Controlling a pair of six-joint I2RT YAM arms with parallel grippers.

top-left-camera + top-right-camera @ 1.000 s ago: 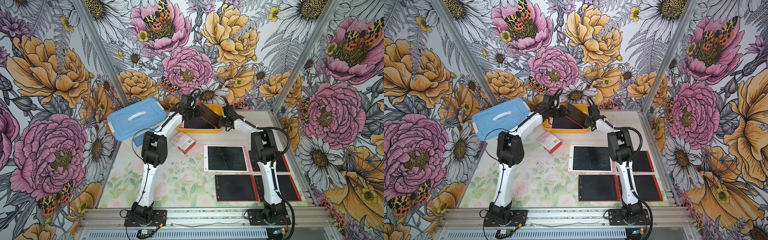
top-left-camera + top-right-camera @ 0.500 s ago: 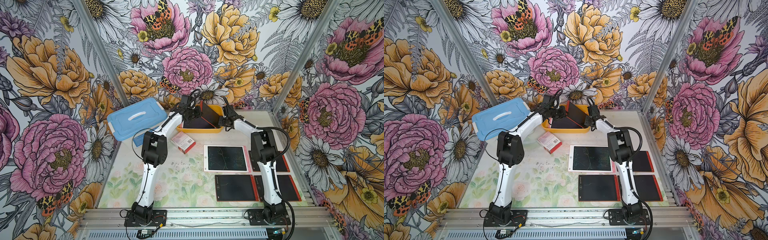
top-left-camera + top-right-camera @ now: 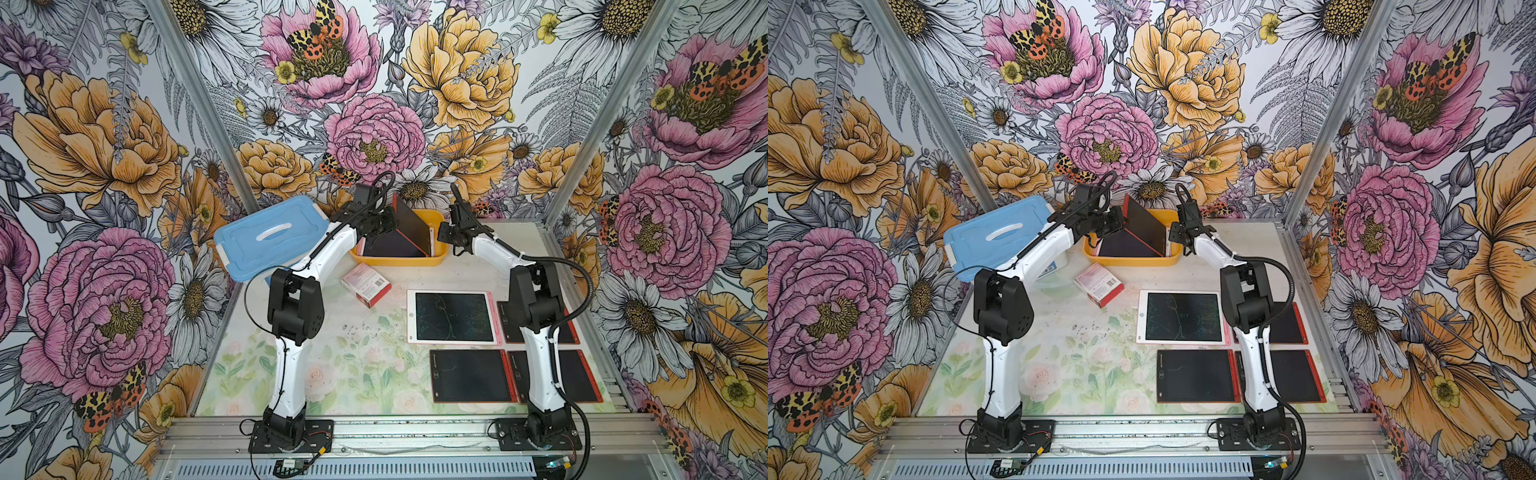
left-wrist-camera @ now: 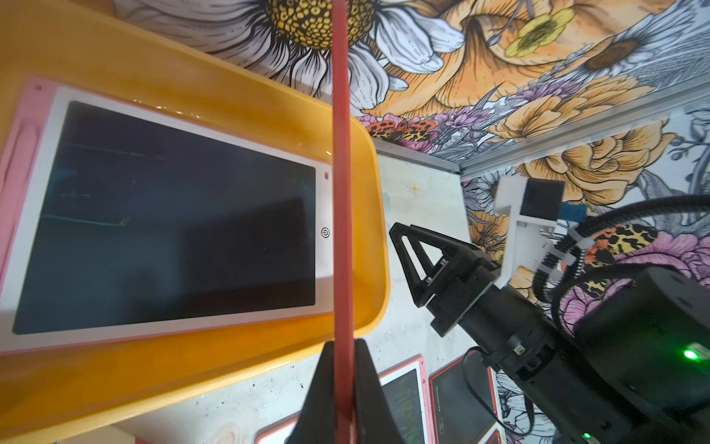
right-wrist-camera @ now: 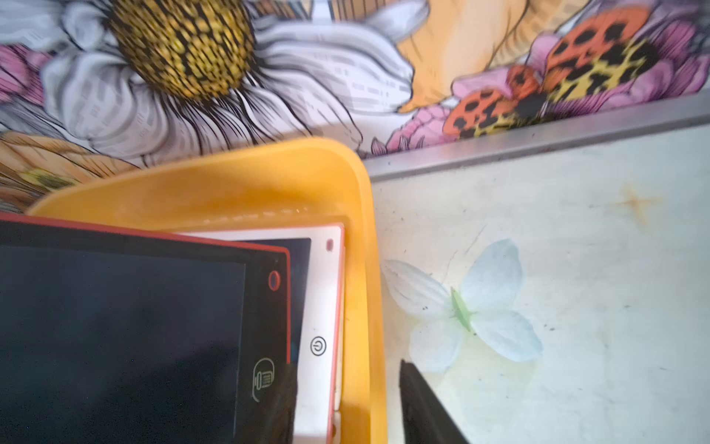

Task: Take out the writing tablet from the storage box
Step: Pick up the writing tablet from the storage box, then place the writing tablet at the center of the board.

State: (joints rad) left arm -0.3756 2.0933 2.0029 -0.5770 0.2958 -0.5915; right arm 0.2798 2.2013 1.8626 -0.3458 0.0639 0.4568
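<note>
My left end effector clamped on the edge of the red-rimmed black rectangular writing tablet, tablet tilted steeply over the shallow yellow-orange plastic storage box, white-framed tablet flat inside, my right end effector parted, empty, at the box's end wall.

My worktop, far edge to near
Storage box at 12 o'clock, holding a flat tablet with a tilted writing tablet over it; lidded box at 10; carton just before the storage box; four laid tablets at 4 o'clock.
</note>
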